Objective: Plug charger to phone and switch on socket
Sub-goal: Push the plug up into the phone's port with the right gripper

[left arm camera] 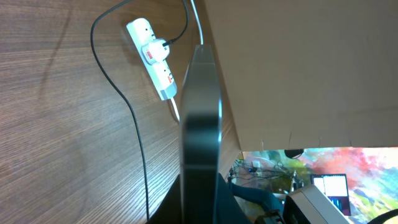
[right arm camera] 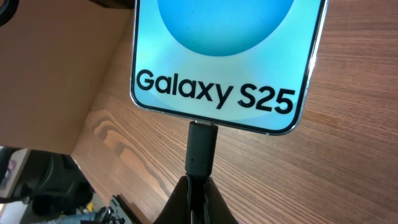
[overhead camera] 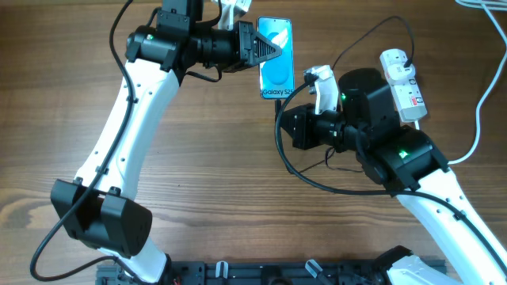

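The phone has a cyan screen with "Galaxy S25" text and is held up above the back centre of the table. My left gripper is shut on its front and back faces; the left wrist view shows the phone edge-on. My right gripper is shut on the charger's cable just behind the black connector tip, whose end meets the phone's bottom edge. The black cable loops under the right arm and runs to the white plug head seated in the socket, a white power strip at the back right. It also shows in the left wrist view.
A thick white cord runs from the strip along the right edge. A cardboard panel stands beyond the table's far side. The table is wood-grain.
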Motion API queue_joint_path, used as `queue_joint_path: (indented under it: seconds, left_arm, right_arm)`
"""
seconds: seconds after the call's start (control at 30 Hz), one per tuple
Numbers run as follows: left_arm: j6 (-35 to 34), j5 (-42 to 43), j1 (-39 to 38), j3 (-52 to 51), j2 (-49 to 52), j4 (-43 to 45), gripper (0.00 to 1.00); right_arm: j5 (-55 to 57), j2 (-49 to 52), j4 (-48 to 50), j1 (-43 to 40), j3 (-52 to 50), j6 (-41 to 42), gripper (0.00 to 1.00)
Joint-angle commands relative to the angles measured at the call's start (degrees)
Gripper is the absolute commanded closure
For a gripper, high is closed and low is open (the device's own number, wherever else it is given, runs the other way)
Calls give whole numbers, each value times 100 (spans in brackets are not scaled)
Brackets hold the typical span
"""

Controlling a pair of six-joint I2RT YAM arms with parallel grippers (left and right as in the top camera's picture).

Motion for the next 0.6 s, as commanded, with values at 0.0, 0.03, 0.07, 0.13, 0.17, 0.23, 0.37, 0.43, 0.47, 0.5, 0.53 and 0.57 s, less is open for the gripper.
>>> queue_joint_path:
  seconds: [0.0, 0.03, 0.07, 0.13, 0.17, 0.23, 0.37, 0.43, 0.47, 0.5, 0.53, 0.57]
  left_arm:
    - [-11, 610, -142, -4, -11, -234, 96]
    - [-9, 610, -142, -4, -11, -245, 96]
    - [15, 614, -142, -4, -11, -254, 96]
    - [55, 629, -142, -4, -11, -282, 96]
    - [55, 627, -142, -4, -11, -289, 96]
    - [55, 627, -142, -4, -11, -289, 96]
    - [55, 629, -142, -4, -11, -289, 96]
    - [57, 627, -142, -4, -11, -289, 96]
    - [57, 627, -142, -4, -11, -289, 96]
    - [57, 627, -142, -4, -11, -286, 96]
    - [57, 627, -142, -4, -11, -289, 96]
    - [61, 627, -142, -4, -11, -289, 96]
  right_arm:
    - [476, -101, 439, -74, 105, -66, 96]
    - [476, -101, 448, -74, 105, -68, 96]
    - [476, -101, 461, -74, 105, -63, 96]
    - [479, -101, 472, -74, 105, -44, 96]
    - [509, -101, 474, -74, 105, 9, 96]
    - [560, -101, 485, -74, 105, 26, 96]
    - [562, -101, 496, -74, 105, 22, 96]
    - [579, -101, 503, -74, 105, 20, 96]
    - [584, -101, 507, -74, 105, 17, 96]
    - [588, -101, 509, -74, 105, 17, 96]
    - [586, -101, 511, -74, 105, 17, 96]
    - [586, -101, 511, -74, 105, 17, 96]
